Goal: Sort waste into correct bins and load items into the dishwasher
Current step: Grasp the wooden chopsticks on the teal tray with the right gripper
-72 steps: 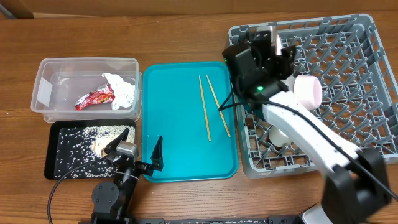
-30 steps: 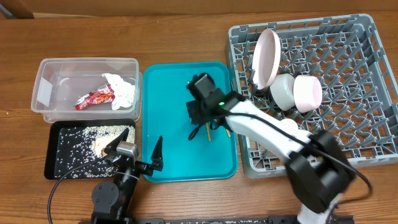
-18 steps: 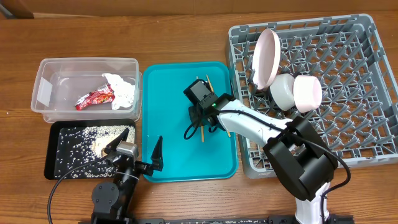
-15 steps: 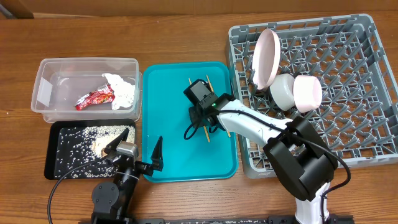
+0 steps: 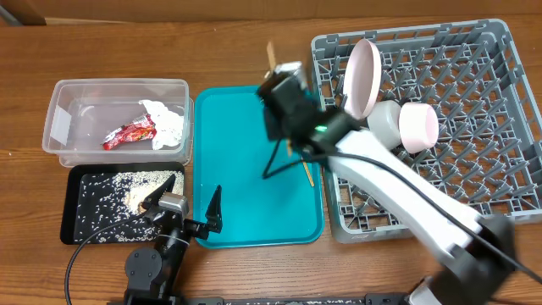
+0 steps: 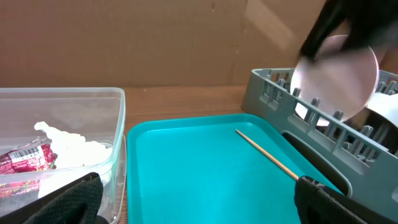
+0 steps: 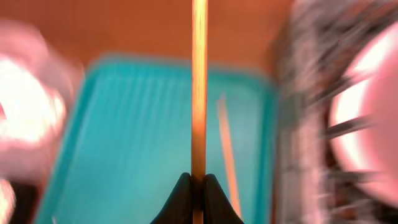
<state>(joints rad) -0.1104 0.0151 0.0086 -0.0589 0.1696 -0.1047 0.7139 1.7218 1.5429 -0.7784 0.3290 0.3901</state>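
My right gripper [image 5: 279,74] hangs above the far right corner of the teal tray [image 5: 233,178], shut on one wooden chopstick [image 7: 199,93] that runs straight out ahead of its fingertips [image 7: 184,190]. Its tip [image 5: 271,51] pokes past the tray's back edge. The other chopstick [image 5: 308,176] lies on the tray beside the rack, also in the left wrist view [image 6: 267,154]. My left gripper [image 5: 188,206] rests open at the tray's near left corner, holding nothing. A pale pink plate [image 5: 362,78] and two bowls [image 5: 388,124] stand in the grey dish rack [image 5: 483,178].
A clear tub [image 5: 118,83] at the left holds the red-and-white wrapper [image 5: 129,133] and white tissue [image 5: 166,119]. In front of it the black tray [image 5: 71,207] carries loose rice and brown scraps [image 5: 127,193]. My right arm crosses the rack's near left part.
My right gripper closed on one chopstick on the teal tray and lifted it up and toward the back. The other chopstick stayed on the tray. The left arm has not moved.
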